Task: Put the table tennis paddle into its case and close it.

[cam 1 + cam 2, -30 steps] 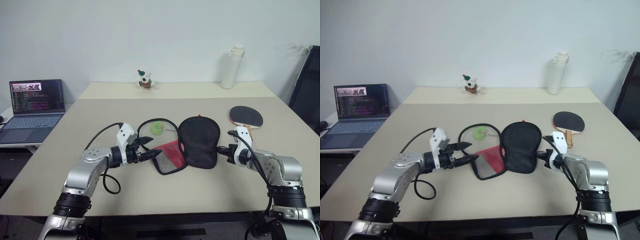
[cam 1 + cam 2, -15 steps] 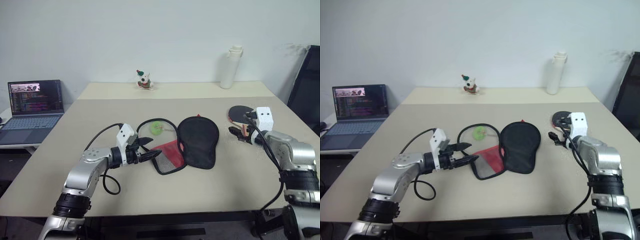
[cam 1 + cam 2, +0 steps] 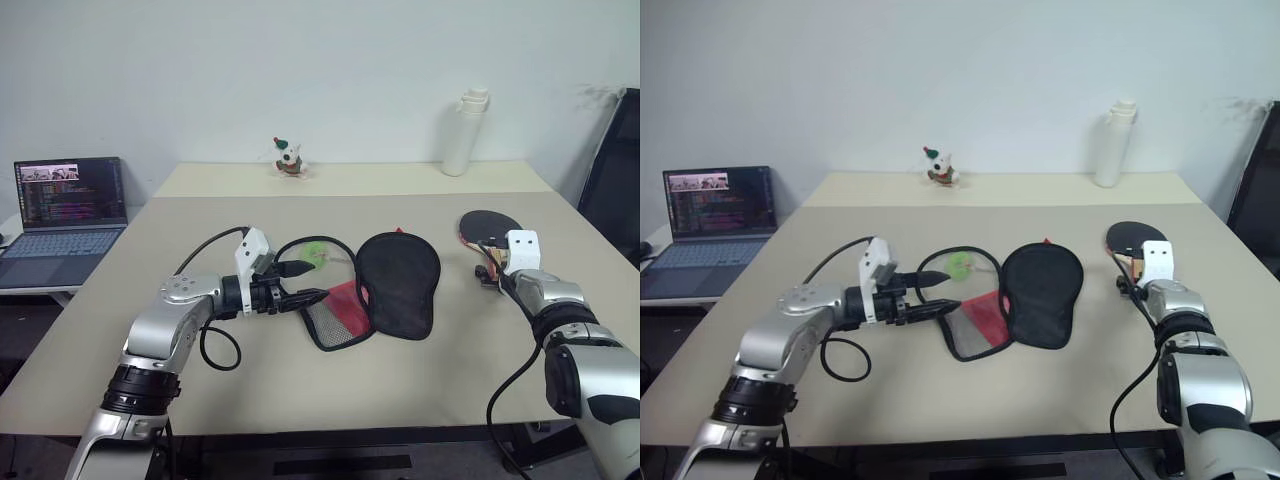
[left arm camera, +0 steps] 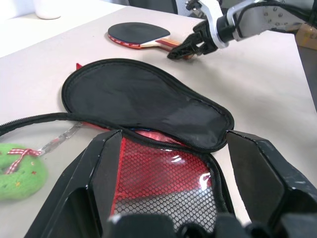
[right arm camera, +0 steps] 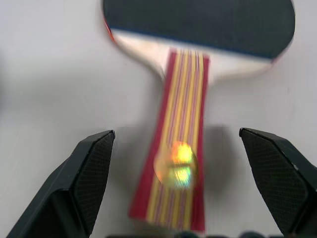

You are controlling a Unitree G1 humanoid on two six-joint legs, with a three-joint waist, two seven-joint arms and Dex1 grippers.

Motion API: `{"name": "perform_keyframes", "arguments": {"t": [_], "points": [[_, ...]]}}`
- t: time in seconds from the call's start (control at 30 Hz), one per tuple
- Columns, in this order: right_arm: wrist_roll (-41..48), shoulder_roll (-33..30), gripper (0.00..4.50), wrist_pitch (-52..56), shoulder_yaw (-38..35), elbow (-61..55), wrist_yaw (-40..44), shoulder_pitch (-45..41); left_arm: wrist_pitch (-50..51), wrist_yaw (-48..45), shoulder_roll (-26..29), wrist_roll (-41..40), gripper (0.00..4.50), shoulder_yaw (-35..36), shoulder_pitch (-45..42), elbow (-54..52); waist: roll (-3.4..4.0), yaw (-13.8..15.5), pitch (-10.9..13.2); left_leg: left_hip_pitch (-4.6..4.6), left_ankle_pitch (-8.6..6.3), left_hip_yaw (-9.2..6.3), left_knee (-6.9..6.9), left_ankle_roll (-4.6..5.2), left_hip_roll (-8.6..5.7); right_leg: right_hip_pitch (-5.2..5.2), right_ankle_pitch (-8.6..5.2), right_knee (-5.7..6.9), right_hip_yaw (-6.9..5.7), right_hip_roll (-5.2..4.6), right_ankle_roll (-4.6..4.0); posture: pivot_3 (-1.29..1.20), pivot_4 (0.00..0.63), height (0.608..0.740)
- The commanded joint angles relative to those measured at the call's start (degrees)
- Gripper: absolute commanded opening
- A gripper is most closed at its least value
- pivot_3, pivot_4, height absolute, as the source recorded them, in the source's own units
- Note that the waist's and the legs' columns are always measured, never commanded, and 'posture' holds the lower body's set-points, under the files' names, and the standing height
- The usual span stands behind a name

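Note:
The table tennis paddle lies flat at the table's right side, black blade away from me and striped wood handle toward me. My right gripper is open just above the table, one finger on either side of the handle's end. The case lies at the table's middle, its black rounded part to the right and its red mesh panel to the left. Over the mesh end hovers my left gripper, open; its fingers straddle the red mesh. They do not touch it.
A green plush ball lies within the black rim of the case's mesh half. A laptop stands on a side table at the left. At the table's back are a white bottle and a small toy figure. A black chair stands at the right.
My right gripper left the case's right edge, swung right and forward to the paddle's handle, and opened. My left gripper rose slightly at the mesh end.

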Motion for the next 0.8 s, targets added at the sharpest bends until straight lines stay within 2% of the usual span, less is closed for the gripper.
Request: {"name": "perform_keyframes", "arguments": {"t": [0.03,0.1,0.3,0.33,0.5,0.63,0.7,0.8], "points": [[-1.02,-0.88,4.27,-1.53,-0.17,1.26,0.49,-1.47,-0.89,0.01,0.84,-0.26,3.63,1.07,0.17,-2.13,0.00,0.00,0.00,0.01,0.00,-0.01,0.01,0.00,0.00,0.00,0.00,0.03,-0.01,0.00,0.00,0.00,0.150,0.740],[-0.87,-0.89,3.87,-1.35,-0.60,1.65,0.93,-1.40,-0.86,0.20,0.83,-0.27,3.63,1.10,0.47,-2.44,0.00,0.00,0.00,0.02,0.00,-0.04,0.03,0.00,0.00,0.01,0.00,0.07,-0.02,0.00,0.00,0.00,0.150,0.740],[-1.00,-1.60,1.82,-0.60,-0.57,1.57,1.96,-0.29,-1.25,0.27,0.69,-0.04,3.63,0.95,0.82,-2.28,0.00,0.03,0.00,0.02,0.00,-0.05,0.06,0.00,-0.01,0.02,0.00,0.09,-0.01,0.00,0.00,0.00,0.150,0.740],[-0.96,-1.87,1.60,-0.25,-0.58,1.46,2.23,0.02,-1.29,0.30,0.59,-0.01,3.63,0.88,0.85,-2.27,0.00,0.03,0.00,0.02,0.00,-0.05,0.07,0.00,-0.01,0.02,0.00,0.08,-0.01,-0.01,0.00,0.00,0.150,0.740],[-1.33,-4.38,1.51,2.31,0.22,-1.12,5.05,2.76,-1.58,0.13,0.22,0.04,3.63,0.46,1.17,-2.47,0.00,0.22,0.00,0.01,0.00,-0.05,0.06,0.00,-0.01,0.03,0.00,0.07,-0.02,-0.02,0.00,0.00,0.150,0.740],[-0.14,-7.39,1.51,8.99,-0.25,-9.98,8.31,8.19,-1.66,-0.24,0.03,-0.18,3.63,0.09,1.50,-2.99,0.00,0.84,0.00,-0.02,0.00,-0.07,0.06,0.00,-0.03,0.08,0.00,0.02,-0.04,-0.03,0.00,0.00,0.150,0.740],[1.31,-9.03,1.51,16.24,-0.69,-21.73,10.86,14.20,-1.38,-0.70,-0.20,-0.52,3.63,-0.36,1.50,-3.47,0.00,1.54,0.00,-0.04,0.00,-0.14,0.06,0.00,-0.04,0.11,-0.01,-0.03,-0.09,-0.05,0.01,0.00,0.150,0.740],[5.02,-11.23,1.51,30.03,-2.78,-46.18,12.63,26.22,-1.14,-1.54,-0.36,-0.95,3.63,-1.09,1.29,-4.08,0.01,2.31,-0.01,-0.09,0.00,-0.26,0.06,0.00,-0.05,0.12,-0.05,-0.03,-0.17,-0.06,0.07,0.00,0.150,0.740]]}}
